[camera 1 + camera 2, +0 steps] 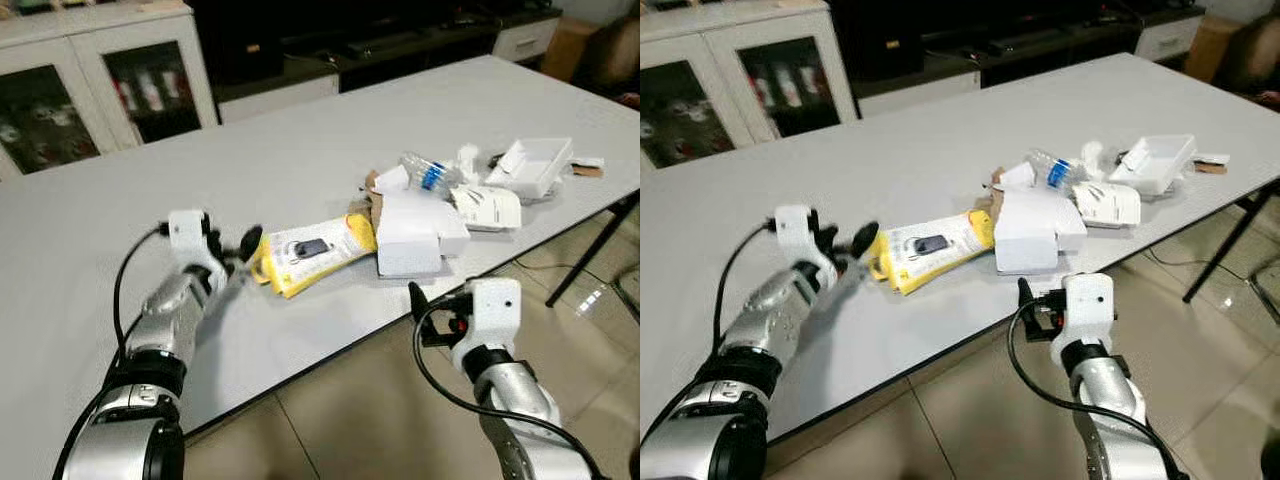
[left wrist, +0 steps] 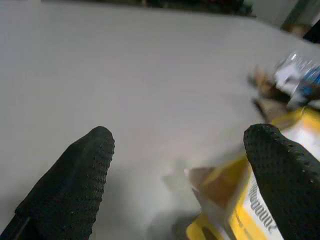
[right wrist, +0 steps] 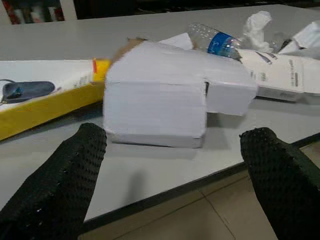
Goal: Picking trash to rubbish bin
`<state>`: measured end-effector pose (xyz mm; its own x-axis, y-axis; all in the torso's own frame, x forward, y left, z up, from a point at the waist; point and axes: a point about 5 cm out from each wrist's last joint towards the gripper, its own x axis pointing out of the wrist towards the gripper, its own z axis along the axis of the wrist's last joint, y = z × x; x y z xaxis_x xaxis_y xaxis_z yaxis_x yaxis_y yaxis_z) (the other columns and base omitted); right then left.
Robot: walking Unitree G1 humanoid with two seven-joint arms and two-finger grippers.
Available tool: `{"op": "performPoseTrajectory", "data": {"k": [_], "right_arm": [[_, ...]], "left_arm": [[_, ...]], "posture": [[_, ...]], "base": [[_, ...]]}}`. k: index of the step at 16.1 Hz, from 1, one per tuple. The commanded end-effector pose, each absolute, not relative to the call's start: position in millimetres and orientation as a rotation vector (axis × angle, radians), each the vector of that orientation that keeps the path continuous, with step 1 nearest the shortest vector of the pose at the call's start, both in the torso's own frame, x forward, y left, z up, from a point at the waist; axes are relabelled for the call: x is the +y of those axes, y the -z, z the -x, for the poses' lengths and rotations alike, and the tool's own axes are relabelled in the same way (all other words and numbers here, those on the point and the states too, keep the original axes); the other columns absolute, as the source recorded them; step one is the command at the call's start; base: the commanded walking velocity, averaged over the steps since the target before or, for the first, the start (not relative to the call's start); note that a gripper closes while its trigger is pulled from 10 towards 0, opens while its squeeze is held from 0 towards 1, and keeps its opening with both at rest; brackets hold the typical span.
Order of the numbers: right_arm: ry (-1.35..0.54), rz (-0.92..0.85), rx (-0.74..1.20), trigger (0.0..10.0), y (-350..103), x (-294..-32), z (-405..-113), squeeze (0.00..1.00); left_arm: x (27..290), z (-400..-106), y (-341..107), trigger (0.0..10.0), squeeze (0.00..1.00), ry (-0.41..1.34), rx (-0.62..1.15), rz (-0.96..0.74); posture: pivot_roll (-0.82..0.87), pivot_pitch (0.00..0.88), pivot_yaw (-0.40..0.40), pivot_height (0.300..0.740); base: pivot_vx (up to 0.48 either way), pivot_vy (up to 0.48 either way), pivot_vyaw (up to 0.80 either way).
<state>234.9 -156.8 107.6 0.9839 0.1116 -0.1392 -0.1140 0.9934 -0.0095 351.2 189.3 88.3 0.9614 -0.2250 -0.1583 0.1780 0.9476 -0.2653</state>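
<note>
We hold our left gripper [image 1: 240, 258] nearer, jaws wide at the end of the yellow package [image 1: 312, 250], whose long axis runs away rightward along the table [image 1: 300, 150]; right gripper [image 1: 425, 305] jaws wide too.

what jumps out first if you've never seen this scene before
A heap of trash on the grey table near its front edge: a yellow package, a white box and a plastic bottle. The left gripper is open at the package's end; the right gripper is open before the white box.
</note>
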Motion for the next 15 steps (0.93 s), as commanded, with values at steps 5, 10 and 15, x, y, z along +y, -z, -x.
{"op": "performPoseTrajectory", "data": {"k": [5, 10, 15], "right_arm": [[-0.112, -0.011, 0.104, 10.0, -121.1, -159.3, -230.9, 0.0], [-0.124, -0.014, 0.113, 10.0, -120.2, -156.7, -231.9, 0.0], [-0.123, -0.013, 0.109, 10.0, -121.0, -155.3, -232.2, 0.0]], "left_arm": [[192.2, -353.2, -85.7, 10.0, 1.0, 0.24, 0.185, 0.367], [189.5, -353.9, -87.2, 10.0, 1.0, 0.305, 0.161, 0.65], [180.7, -353.5, -88.6, 10.0, 1.0, 0.455, 0.23, 0.64]], "posture": [[-0.16, 0.061, 0.053, 0.74], [-0.16, 0.059, 0.055, 0.74], [-0.16, 0.06, 0.059, 0.74]], "base": [[0.0, 0.0, 0.0], [0.0, 0.0, 0.0], [0.0, 0.0, 0.0]]}}
